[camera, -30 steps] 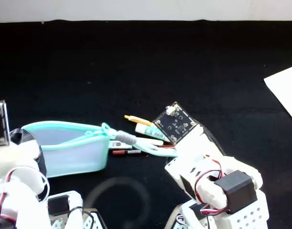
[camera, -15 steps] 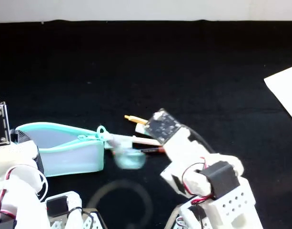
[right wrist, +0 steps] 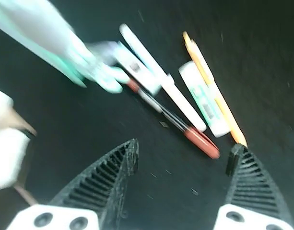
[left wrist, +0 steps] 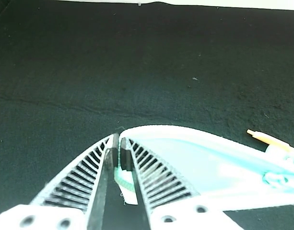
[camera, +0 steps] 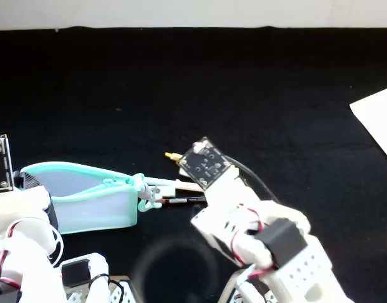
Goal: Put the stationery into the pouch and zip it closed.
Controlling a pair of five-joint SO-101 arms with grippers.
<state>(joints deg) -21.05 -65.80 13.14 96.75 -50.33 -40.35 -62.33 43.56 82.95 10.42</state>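
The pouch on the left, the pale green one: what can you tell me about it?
The pouch is a soft-looking bag with a pale, milky body and a mint-green zipper rim. It lies on the black table with its mouth gaping open, not zipped. The left gripper is shut on the rim at one end. At the other end the zipper pull sits close to the pens, which lie just outside.

Bright even light, perhaps from overhead; pouch (left wrist: 223, 167), white right arm (camera: 244, 211) glare; shadows faint.
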